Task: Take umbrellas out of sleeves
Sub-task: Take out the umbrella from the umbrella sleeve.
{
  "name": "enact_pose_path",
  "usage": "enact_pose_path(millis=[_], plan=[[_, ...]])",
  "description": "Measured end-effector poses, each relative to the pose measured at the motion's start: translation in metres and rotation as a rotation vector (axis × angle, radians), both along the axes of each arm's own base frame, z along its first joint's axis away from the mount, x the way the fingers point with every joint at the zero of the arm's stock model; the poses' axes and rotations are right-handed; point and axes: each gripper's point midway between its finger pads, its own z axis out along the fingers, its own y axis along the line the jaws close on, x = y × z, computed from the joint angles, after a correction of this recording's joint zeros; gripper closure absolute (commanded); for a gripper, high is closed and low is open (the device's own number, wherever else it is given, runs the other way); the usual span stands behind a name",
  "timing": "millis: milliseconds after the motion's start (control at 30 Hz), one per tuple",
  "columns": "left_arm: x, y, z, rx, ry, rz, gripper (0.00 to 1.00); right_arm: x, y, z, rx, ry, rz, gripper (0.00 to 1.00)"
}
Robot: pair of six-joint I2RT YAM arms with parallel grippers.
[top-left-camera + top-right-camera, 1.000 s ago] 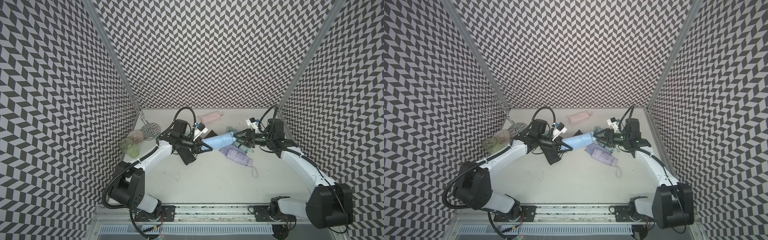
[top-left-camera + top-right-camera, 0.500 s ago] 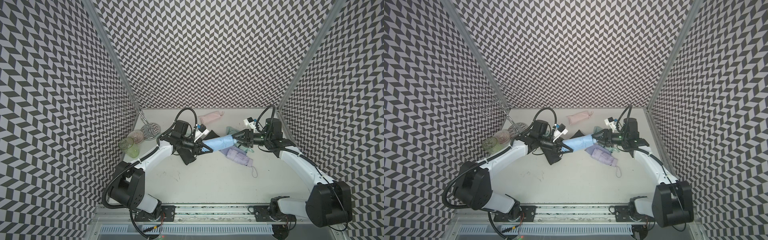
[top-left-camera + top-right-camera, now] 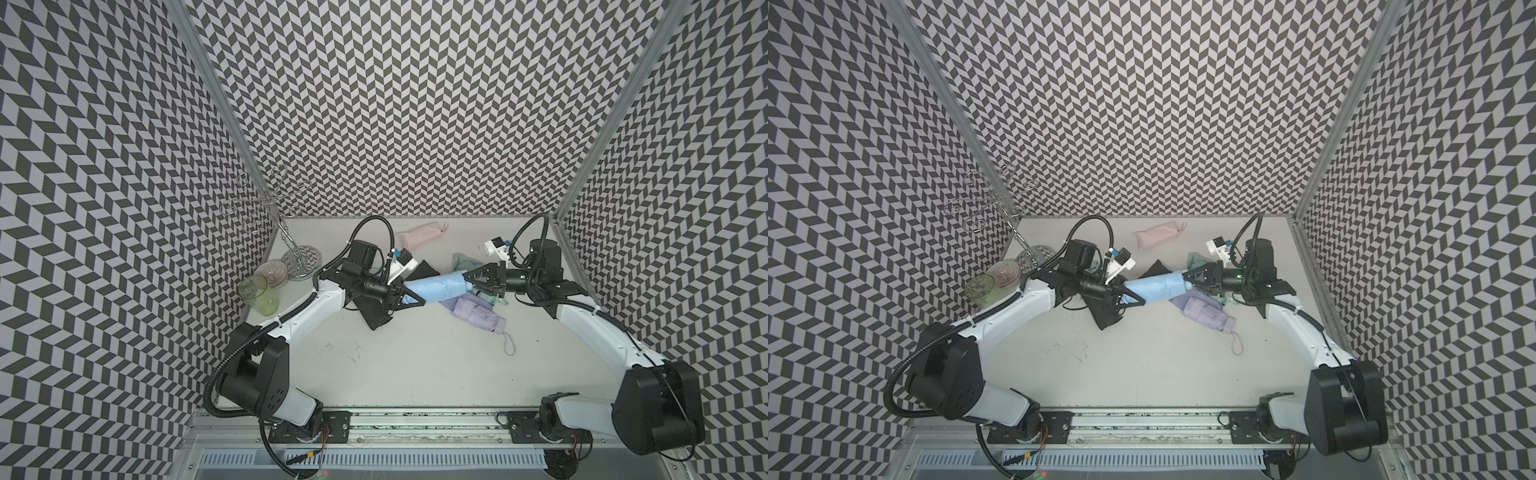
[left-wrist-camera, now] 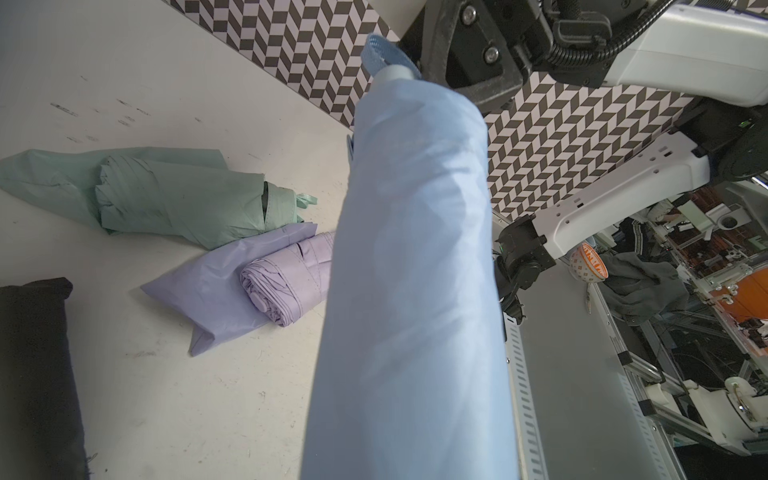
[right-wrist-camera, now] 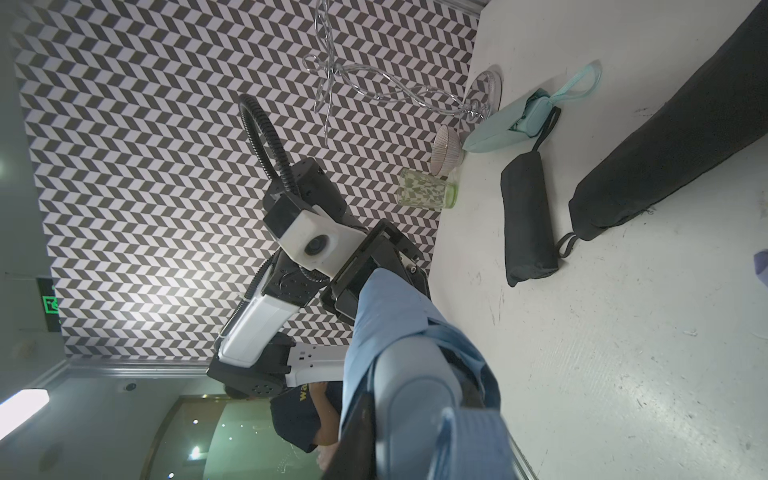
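– Two seem done: lavender pleated compact umbrella [image 3: 478, 313] and mint one [image 4: 183, 199] lie bare.
– Light blue sleeved umbrella [image 3: 440, 286] hangs midair, left gripper [image 3: 413, 293] clamping its sleeve [image 4: 415, 249], right gripper [image 3: 469, 281] clenching its handle [image 5: 411, 386]. Others look sleeved.

The lifted umbrella [image 3: 438, 286] spans between the left gripper [image 3: 411, 293] and the right gripper [image 3: 469, 283] above the middle of the table [image 3: 415, 374]. A second umbrella [image 3: 478, 313] lies under its right end, a third umbrella [image 3: 376, 318] under the left gripper, and a fourth umbrella [image 3: 419, 233] alone near the back edge. A wire stand [image 3: 291, 249] stands in the back left corner, with a bowl [image 3: 272, 272] and then a glass [image 3: 257, 295] before it.
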Motion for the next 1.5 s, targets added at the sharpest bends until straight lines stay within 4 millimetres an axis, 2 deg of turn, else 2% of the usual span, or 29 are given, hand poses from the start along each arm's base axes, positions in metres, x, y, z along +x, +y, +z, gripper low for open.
enact_pose_path(millis=[33, 133, 233, 333, 467, 567, 700, 1000, 1267, 1367, 1500], plan=[[0.000, 0.000, 0.000, 0.001, 0.005, 0.001, 0.96, 0.000, 0.000, -0.001, 0.004, 0.001, 0.000, 0.87], [0.002, 0.001, -0.002, 0.008, 0.025, 0.016, 0.66, 0.001, 0.000, -0.002, 0.012, 0.009, -0.010, 0.93], [0.008, 0.003, -0.004, 0.015, 0.057, 0.045, 0.42, 0.002, 0.000, -0.004, 0.021, 0.022, -0.020, 0.97], [0.019, 0.006, -0.005, 0.014, 0.098, 0.089, 0.27, 0.001, 0.000, -0.010, 0.020, 0.044, -0.041, 0.98], [0.033, 0.011, 0.005, -0.025, 0.133, 0.137, 0.17, 0.000, -0.001, -0.026, 0.012, 0.092, -0.083, 0.98], [0.044, 0.018, 0.010, -0.065, 0.171, 0.175, 0.16, 0.001, -0.004, -0.037, 0.005, 0.126, -0.131, 0.99], [0.051, 0.027, 0.006, -0.085, 0.273, 0.223, 0.16, 0.005, -0.009, -0.041, 0.009, 0.134, -0.194, 1.00], [0.052, 0.034, -0.013, -0.062, 0.447, 0.276, 0.16, 0.014, -0.013, -0.023, 0.043, 0.066, -0.252, 1.00], [0.050, 0.033, -0.014, -0.062, 0.504, 0.282, 0.18, 0.016, -0.013, -0.020, 0.052, 0.063, -0.264, 1.00], [0.050, 0.032, -0.016, -0.057, 0.517, 0.282, 0.24, 0.017, -0.013, -0.018, 0.054, 0.060, -0.267, 1.00], [0.049, 0.027, -0.026, -0.040, 0.544, 0.273, 0.39, 0.017, -0.013, -0.018, 0.055, 0.060, -0.269, 1.00]])
